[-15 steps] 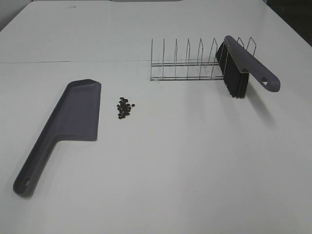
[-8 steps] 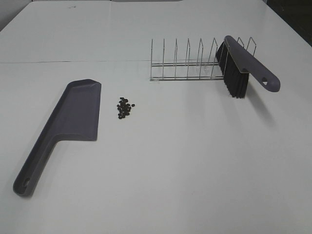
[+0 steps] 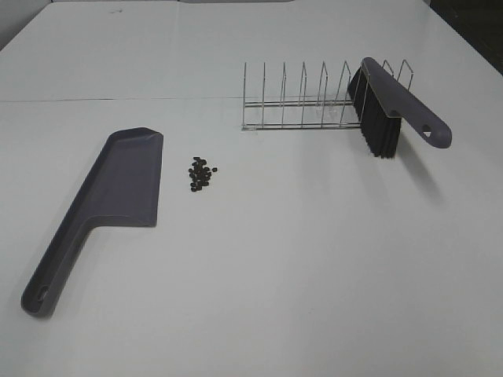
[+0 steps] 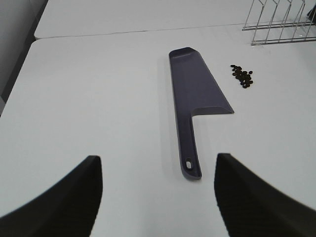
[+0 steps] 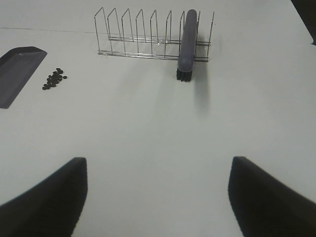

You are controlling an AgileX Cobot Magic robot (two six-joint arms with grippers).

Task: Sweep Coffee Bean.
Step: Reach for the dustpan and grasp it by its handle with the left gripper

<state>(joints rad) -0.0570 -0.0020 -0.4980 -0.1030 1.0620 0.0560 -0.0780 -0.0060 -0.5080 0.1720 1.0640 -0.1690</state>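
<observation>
L tool [image 4: 157,160], R tool [image 5: 159,160] wide open, empty; brush [image 3: 402,98] in rack [image 3: 283,126]; dustpan [image 3: 126,181] by beans [image 3: 201,174].

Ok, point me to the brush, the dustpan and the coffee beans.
brush [image 3: 405,100], exterior high view, on its handle.
dustpan [image 3: 126,177], exterior high view, on the flat pan.
coffee beans [image 3: 201,174], exterior high view, middle of the cluster.

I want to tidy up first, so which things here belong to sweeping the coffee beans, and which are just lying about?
For the job: coffee beans, dustpan, brush.
Just lying about: wire rack, though the brush is propped in its end slot.
</observation>
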